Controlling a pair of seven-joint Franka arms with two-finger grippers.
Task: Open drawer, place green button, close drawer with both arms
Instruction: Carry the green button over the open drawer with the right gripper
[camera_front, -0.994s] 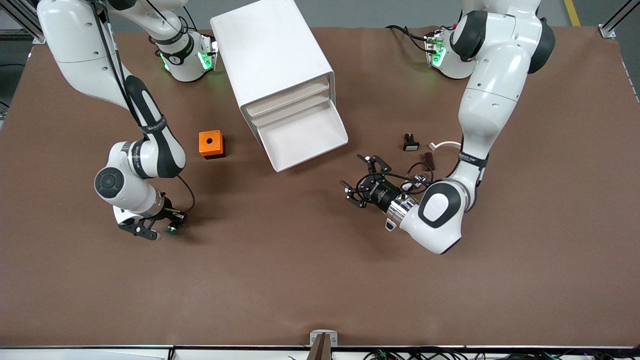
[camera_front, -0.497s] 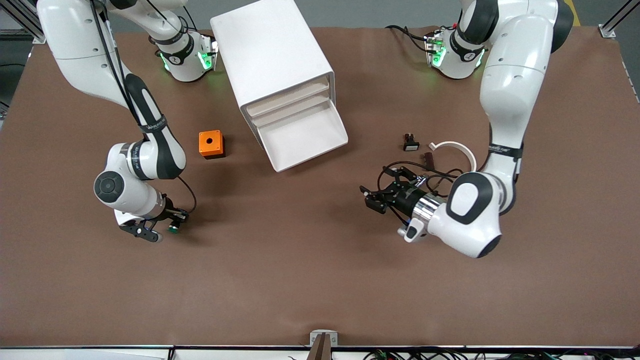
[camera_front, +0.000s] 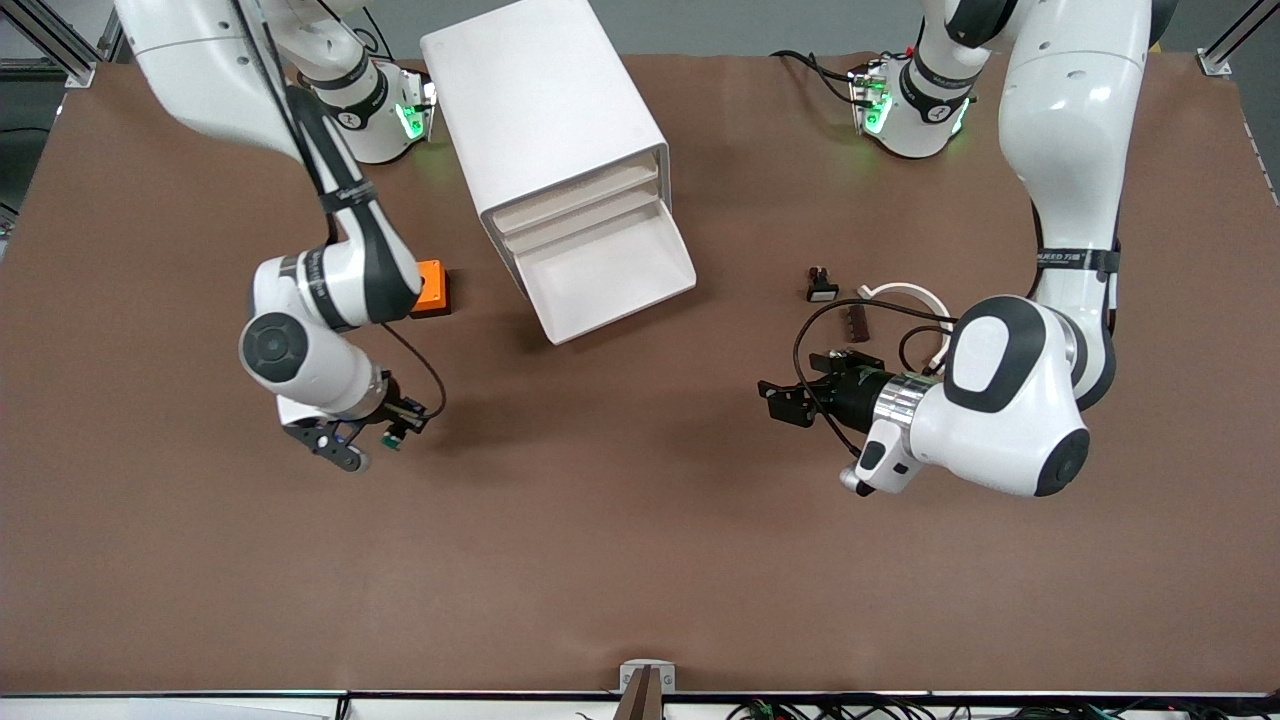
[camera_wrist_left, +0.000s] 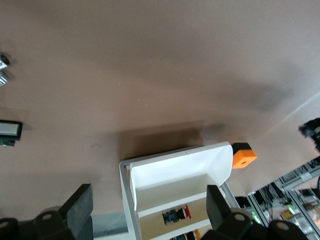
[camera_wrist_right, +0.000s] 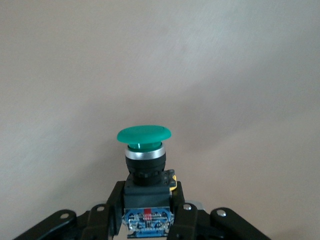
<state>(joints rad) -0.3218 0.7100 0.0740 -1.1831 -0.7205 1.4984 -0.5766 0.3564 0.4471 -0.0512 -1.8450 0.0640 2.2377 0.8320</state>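
Right hand (camera_front: 372, 446) clamps green-capped push button (camera_wrist_right: 144, 150); left hand (camera_front: 785, 401) spread empty. Clear white plastic drawer (camera_front: 610, 277) rim before release.

— What's my table (camera_front: 640, 560) carrying?
— Brown top: the white cabinet (camera_front: 545, 120), an orange box (camera_front: 432, 287) beside it, and a small black-and-white switch part (camera_front: 821, 286) plus a white ring (camera_front: 905, 291) toward my left arm's end.
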